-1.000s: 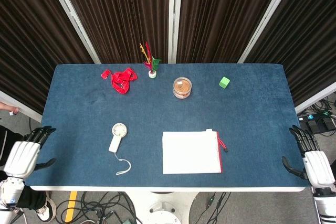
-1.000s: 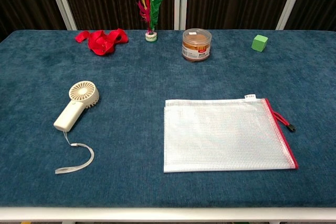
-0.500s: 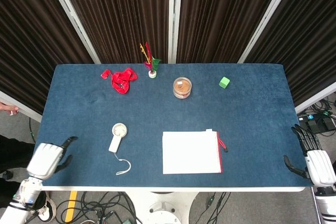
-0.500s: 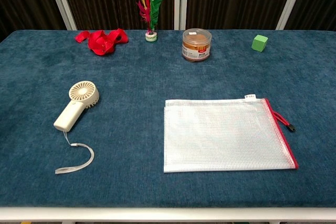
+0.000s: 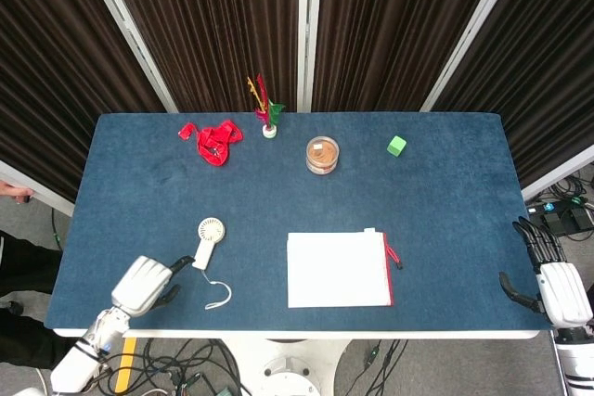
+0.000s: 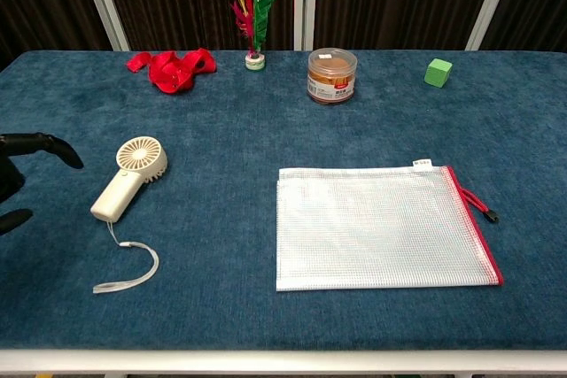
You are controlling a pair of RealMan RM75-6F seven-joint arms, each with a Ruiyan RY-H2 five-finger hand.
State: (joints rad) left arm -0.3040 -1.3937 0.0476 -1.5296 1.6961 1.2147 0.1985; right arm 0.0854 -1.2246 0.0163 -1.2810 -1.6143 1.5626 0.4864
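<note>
A robot test lab or recording studio rather than a home. A white-edged table covered in blue cloth stands before dark brown curtains hung between pale metal posts, closing off the far edge like a backdrop. Loose cables lie tangled on the grey floor below the near edge, a power strip sits off the right edge, and unrelated small props are spaced out across the cloth.
</note>
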